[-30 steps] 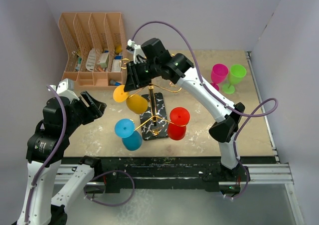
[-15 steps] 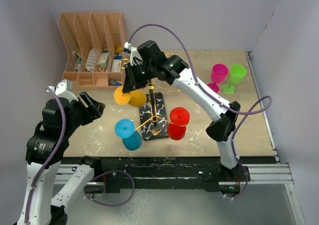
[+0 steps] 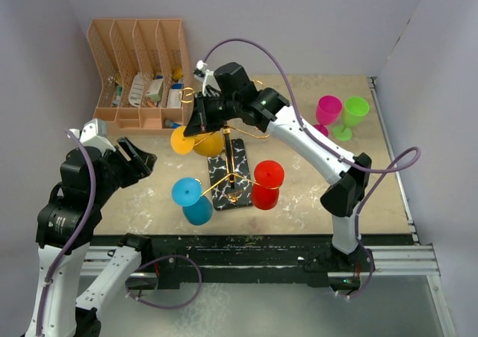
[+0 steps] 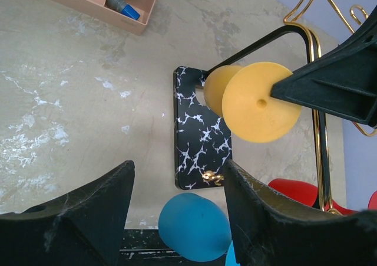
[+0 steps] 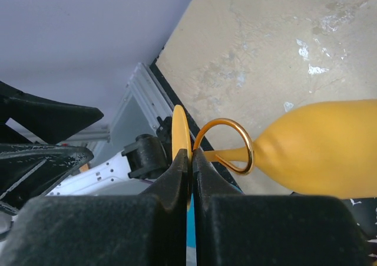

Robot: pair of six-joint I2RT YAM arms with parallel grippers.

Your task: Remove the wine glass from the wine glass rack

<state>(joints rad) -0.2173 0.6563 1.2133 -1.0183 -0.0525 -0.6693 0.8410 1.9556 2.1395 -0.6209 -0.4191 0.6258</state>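
Note:
The wine glass rack (image 3: pixel 230 174) is a gold wire stand on a black marble base (image 4: pixel 202 130). A yellow wine glass (image 3: pixel 205 143) hangs sideways on its upper left arm, stem through a curled hook (image 5: pixel 227 145). My right gripper (image 3: pixel 196 122) is shut on the thin edge of that glass's round foot (image 5: pixel 179 130), as the right wrist view shows (image 5: pixel 190 154). The yellow bowl (image 5: pixel 321 151) lies to the right of the hook. My left gripper (image 3: pixel 139 158) stays open left of the rack, empty, with a blue glass (image 4: pixel 193 226) showing between its fingers (image 4: pixel 100 207).
A blue glass (image 3: pixel 196 201) and a red glass (image 3: pixel 266 186) hang on the rack's lower arms. Pink (image 3: pixel 327 113) and green (image 3: pixel 354 113) glasses stand at the back right. A peach slotted organiser (image 3: pixel 138 68) sits at the back left.
My right gripper has closed from open onto the yellow glass's foot. The yellow glass has shifted slightly toward the pole. The left arm has not moved.

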